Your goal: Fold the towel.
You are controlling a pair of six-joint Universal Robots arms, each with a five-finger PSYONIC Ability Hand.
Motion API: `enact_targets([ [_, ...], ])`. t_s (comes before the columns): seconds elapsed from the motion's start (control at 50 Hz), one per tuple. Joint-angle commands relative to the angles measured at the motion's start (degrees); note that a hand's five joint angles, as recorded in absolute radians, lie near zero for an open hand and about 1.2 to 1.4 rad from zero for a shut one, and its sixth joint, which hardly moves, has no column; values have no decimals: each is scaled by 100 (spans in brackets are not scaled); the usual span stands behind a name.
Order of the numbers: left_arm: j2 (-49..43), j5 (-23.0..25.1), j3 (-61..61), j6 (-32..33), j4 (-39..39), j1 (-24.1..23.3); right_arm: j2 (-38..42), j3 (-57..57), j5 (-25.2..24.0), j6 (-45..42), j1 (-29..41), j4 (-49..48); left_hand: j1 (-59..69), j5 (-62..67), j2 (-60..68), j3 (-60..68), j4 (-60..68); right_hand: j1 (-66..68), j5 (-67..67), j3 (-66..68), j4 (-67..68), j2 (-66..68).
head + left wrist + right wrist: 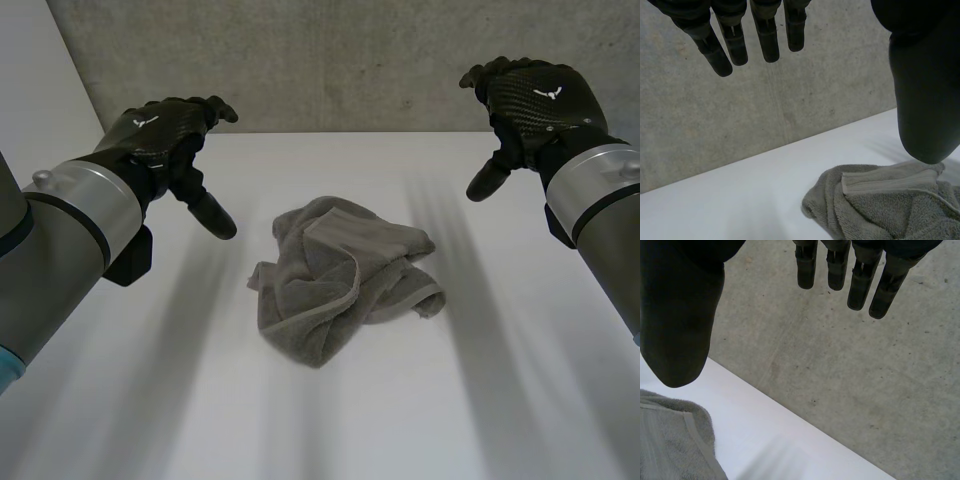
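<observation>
The towel (345,280) lies crumpled at the middle of the surface (450,400); our left robot hand (165,135) and right robot hand (535,100) hover on either side of it, fingers bent, holding nothing. We judge it soft, limp and light, best pinched at its hemmed corners.
</observation>
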Motion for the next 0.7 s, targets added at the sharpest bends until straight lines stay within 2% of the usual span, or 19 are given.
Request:
enact_targets([
  [0.02,-107,16,-198,-5,-8,-5,170,-57,-136,-139,5,21,-336,-1182,-323,-293,-363,-319,-328,-432,-499,-457],
  [0.06,-169,34,-322,-5,1,-5,441,-205,-555,-567,22,47,-318,-1165,-306,-276,-345,-319,-328,-432,-499,-457],
  [0.08,-248,43,-452,-5,1,-14,443,-206,-558,-569,22,48,-302,-1148,-289,-260,-329,-319,-328,-432,-499,-457],
  [0.12,-354,43,-585,-5,18,-40,845,-460,-1170,-1077,75,144,-302,-1148,-289,-259,-329,-319,-328,-432,-499,-457],
  [0.18,-634,60,-778,-14,97,-110,1076,-681,-1437,-1316,93,232,-285,-1131,-272,-243,-312,-319,-328,-432,-499,-457],
  [0.22,-776,87,-858,-23,150,-172,1626,-1179,-1909,-1684,102,512,-268,-1115,-255,-226,-295,-319,-328,-432,-499,-457],
  [0.24,-906,113,-927,-23,185,-233,1629,-1182,-1911,-1686,102,513,-268,-1115,-255,-226,-295,-319,-328,-432,-499,-457],
  [0.28,-1039,148,-990,-23,211,-313,2285,-1741,-2253,-1983,102,785,-268,-1115,-255,-226,-295,-319,-328,-432,-499,-457],
  [0.46,-1838,201,-1121,-93,808,-673,3580,-2904,-2667,-2811,110,962,-118,-964,-105,-75,-145,-319,-328,-432,-499,-457],
  [0.54,-2077,201,-1095,-102,1082,-752,4132,-3185,-3035,-3293,224,970,186,-660,199,228,159,-319,-328,-432,-499,-457],
  [0.62,-2383,175,-1016,-85,1283,-814,4380,-3256,-3238,-3505,313,970,1126,279,1139,1168,1099,-210,-218,-323,-389,-347],
  [0.64,-2384,175,-1016,-84,1284,-814,4467,-3291,-3299,-3575,339,970,1128,282,1141,1170,1101,124,115,10,-56,-14],
  [0.68,-2550,148,-894,-58,1336,-831,4556,-3370,-3318,-3619,383,970,2298,1451,2311,2340,2271,312,303,199,132,174],
  [0.7,-2551,148,-893,-58,1336,-831,4652,-3466,-3335,-3628,426,970,2306,1459,2319,2348,2279,728,719,615,548,590],
])
